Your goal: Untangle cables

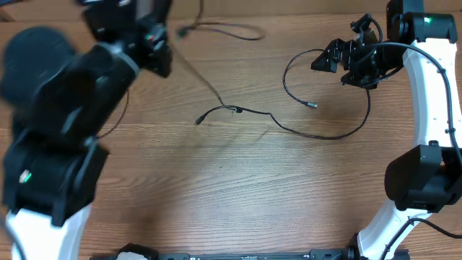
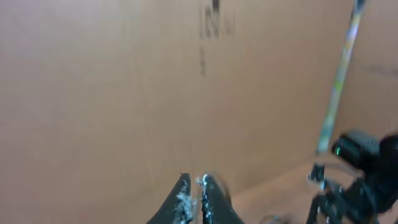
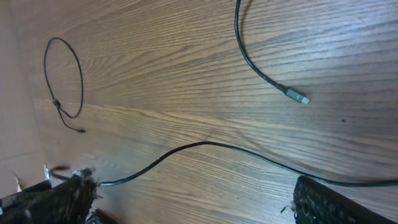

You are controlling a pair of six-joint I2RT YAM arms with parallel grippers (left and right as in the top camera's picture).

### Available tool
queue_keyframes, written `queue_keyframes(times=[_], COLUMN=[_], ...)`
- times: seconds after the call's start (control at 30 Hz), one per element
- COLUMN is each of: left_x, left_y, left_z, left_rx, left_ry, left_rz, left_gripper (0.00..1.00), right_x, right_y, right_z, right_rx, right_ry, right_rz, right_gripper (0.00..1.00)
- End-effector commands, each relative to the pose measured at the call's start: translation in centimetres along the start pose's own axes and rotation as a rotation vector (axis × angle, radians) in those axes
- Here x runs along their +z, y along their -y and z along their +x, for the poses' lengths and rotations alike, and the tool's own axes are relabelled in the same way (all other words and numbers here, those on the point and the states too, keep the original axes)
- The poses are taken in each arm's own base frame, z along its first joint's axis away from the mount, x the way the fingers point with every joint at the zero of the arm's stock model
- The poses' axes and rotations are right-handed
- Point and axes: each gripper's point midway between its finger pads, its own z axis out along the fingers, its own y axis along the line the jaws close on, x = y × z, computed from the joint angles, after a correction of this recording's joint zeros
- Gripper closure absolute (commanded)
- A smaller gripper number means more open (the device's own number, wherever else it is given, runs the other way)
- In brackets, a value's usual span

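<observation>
Overhead: left gripper (image 2: pixel 195 180) looks clenched on 1 taut cable (image 1: pixel 204 87), right gripper (image 1: pixel 332 68) spread open; pulling upward may cinch where 2 cables (image 1: pixel 232 109) meet.

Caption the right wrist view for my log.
Open jaws above a wooden table: one black cable crosses ahead, a silver-tipped plug and a loose loop beyond.

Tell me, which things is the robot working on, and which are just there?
For the job:
long middle cable
silver-tipped cable loop
cable at the far edge

Just there:
wooden table
cardboard wall
</observation>
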Motion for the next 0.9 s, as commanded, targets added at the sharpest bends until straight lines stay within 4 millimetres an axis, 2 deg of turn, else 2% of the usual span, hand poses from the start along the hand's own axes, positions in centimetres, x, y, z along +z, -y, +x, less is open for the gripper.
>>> queue_keyframes(times=[0.0,0.07,0.1,0.13,0.17,0.2,0.33,0.37,0.43,0.47,0.6,0.67,0.77,0.87], left_x=[-3.5,-3.8,-3.8,-3.6,-3.6,-3.5,-3.0,-2.8,-2.2,-2.0,-0.4,0.7,2.4,4.5], left_y=[1.6,3.0,3.0,1.6,-1.6,-2.5,-2.2,-2.2,-2.1,-2.1,-1.2,-0.8,0.0,1.9], left_z=[-3.7,-3.5,-3.1,-2.1,-0.3,0.9,5.1,7.6,12.5,13.8,22.0,25.4,29.2,33.5], left_rx=[-0.101,-0.149,-0.161,-0.172,-0.190,-0.200,-0.222,-0.248,-0.301,-0.315,-0.386,-0.412,-0.433,-0.430], left_ry=[0.098,0.080,0.064,0.029,-0.029,-0.067,-0.234,-0.330,-0.515,-0.567,-0.872,-0.984,-1.083,-1.183], left_rz=[0.069,0.151,0.150,0.061,-0.132,-0.185,-0.182,-0.189,-0.210,-0.214,-0.195,-0.185,-0.180,-0.164], left_gripper=[0.94,0.94,0.93,0.94,0.95,0.95,0.95,0.95,0.85,0.82,0.73,0.72,0.67,0.61], right_x=[-1.4,-1.4,-1.4,-1.4,-1.4,-1.4,-1.4,-1.4,-1.4,-1.4,-1.4,-1.4,-1.4,-1.4], right_y=[-1.6,-1.7,-1.7,-1.7,-1.7,-1.6,-1.6,-1.6,-1.7,-1.6,-1.6,-1.6,-1.6,-1.5], right_z=[-0.1,-0.2,-0.2,-0.2,-0.1,0.0,0.0,0.0,-0.1,-0.1,-0.1,-0.1,0.0,-0.1], right_rx=[-0.052,-0.055,-0.055,-0.055,-0.052,-0.051,-0.050,-0.051,-0.052,-0.053,-0.053,-0.052,-0.051,-0.052], right_ry=[0.042,0.046,0.046,0.046,0.042,0.039,0.039,0.039,0.042,0.043,0.042,0.042,0.040,0.043], right_rz=[-0.020,-0.020,-0.020,-0.020,-0.020,-0.020,-0.020,-0.020,-0.020,-0.020,-0.020,-0.020,-0.019,-0.010], right_gripper=[0.00,0.00,0.00,0.00,0.00,0.00,0.00,0.00,0.00,0.00,0.00,0.00,0.00,0.00])
